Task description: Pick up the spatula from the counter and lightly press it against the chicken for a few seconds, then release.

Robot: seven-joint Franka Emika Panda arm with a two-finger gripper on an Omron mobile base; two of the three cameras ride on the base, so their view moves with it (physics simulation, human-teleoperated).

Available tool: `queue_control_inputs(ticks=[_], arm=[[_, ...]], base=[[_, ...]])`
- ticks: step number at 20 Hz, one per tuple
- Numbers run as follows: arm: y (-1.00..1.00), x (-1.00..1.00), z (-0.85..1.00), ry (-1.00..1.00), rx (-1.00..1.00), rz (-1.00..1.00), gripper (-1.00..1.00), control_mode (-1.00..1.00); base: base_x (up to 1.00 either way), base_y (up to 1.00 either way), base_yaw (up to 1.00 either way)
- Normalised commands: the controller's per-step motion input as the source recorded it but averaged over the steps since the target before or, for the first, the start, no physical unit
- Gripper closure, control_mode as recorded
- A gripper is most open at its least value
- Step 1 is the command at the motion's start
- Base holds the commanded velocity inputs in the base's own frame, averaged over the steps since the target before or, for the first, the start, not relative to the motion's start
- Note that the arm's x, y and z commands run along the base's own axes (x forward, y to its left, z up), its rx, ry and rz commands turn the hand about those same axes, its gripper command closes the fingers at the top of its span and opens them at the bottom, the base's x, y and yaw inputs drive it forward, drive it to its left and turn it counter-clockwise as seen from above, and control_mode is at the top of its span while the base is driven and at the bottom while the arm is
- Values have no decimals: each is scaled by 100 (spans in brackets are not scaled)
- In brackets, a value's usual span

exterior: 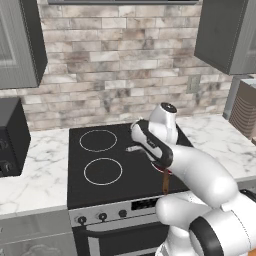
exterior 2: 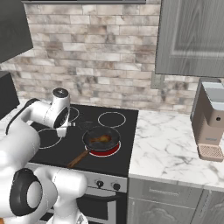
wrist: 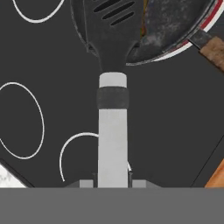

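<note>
My gripper [wrist: 112,181] is shut on the grey handle of the spatula [wrist: 113,131]. The spatula's black slotted head reaches over the near rim of the dark frying pan [wrist: 175,26]. A thin sliver of the chicken [wrist: 142,29] shows beside the head; whether the two touch I cannot tell. In the right base view the pan [exterior 2: 109,142] sits on the red-glowing front right burner with the brown chicken [exterior 2: 100,139] in it. The gripper [exterior 2: 62,130] hovers to its left, and the spatula [exterior 2: 81,125] points toward the pan. In the left base view the gripper [exterior: 132,148] hangs over the stove [exterior: 100,192], and the arm hides the pan.
The pan's wooden handle [exterior 2: 78,159] sticks out toward the stove's front edge. A coffee machine [exterior 2: 209,122] stands on the marble counter [exterior 2: 166,153] at the right. A dark appliance [exterior: 10,135] sits on the counter left of the stove. Cabinets hang above.
</note>
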Motion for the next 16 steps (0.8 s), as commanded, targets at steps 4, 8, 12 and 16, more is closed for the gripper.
queue_control_inputs(ticks=[4, 8, 12, 16], arm=[[-16, 0, 0, 6, 8, -1, 100, -100], [-12, 0, 0, 1, 2, 0, 100, -100], [-16, 0, 0, 0, 0, -1, 100, -100], [-16, 0, -1, 1, 0, -1, 100, -100]], base=[[0, 0, 0], [0, 0, 0], [0, 0, 0], [0, 0, 0]])
